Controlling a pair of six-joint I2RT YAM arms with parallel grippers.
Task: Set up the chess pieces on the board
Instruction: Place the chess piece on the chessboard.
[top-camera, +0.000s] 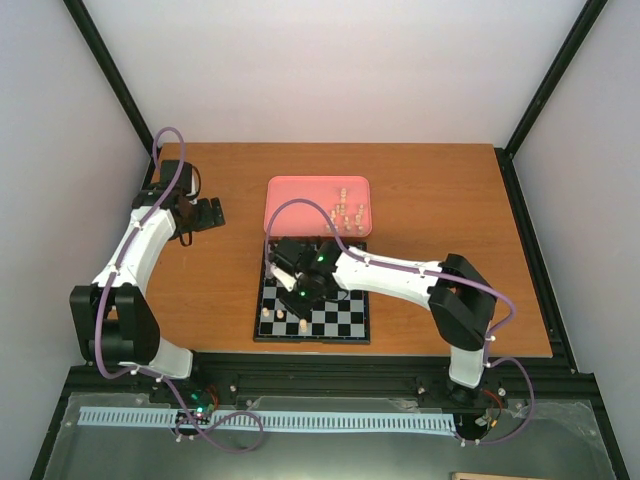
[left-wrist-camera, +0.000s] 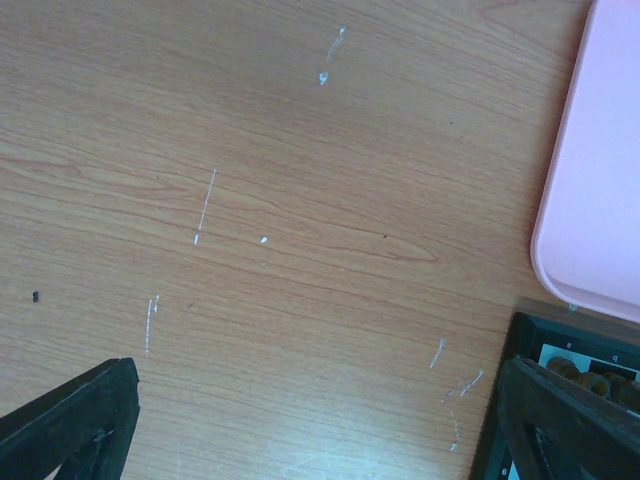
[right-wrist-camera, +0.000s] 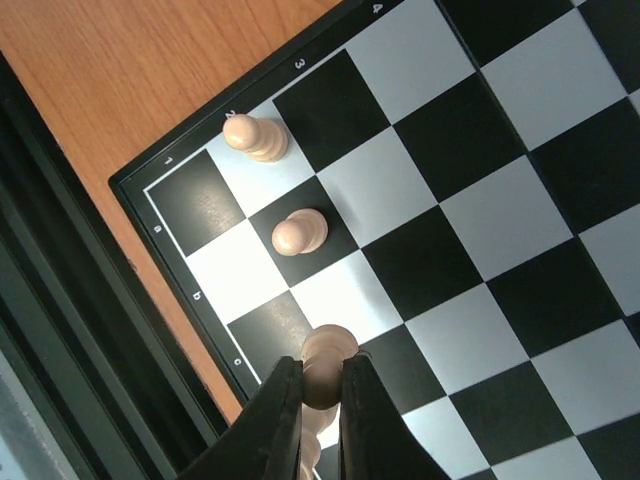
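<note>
Top: R claw (top-camera: 303, 290) over near-left corner of black-and-white checkered board (top-camera: 345, 322); cream-white pieces (top-camera: 346, 213) lie in pink tray (top-camera: 290, 195) beyond.
L wrist: L claw (left-wrist-camera: 318, 400) wide open, empty, above brown wood table (left-wrist-camera: 300, 200).
R wrist: R claw pinches cream pawn (right-wrist-camera: 325, 360); two more pawns (right-wrist-camera: 298, 233) stand ahead.
Step, judged: pawn row. Next: seat it square, release.
</note>
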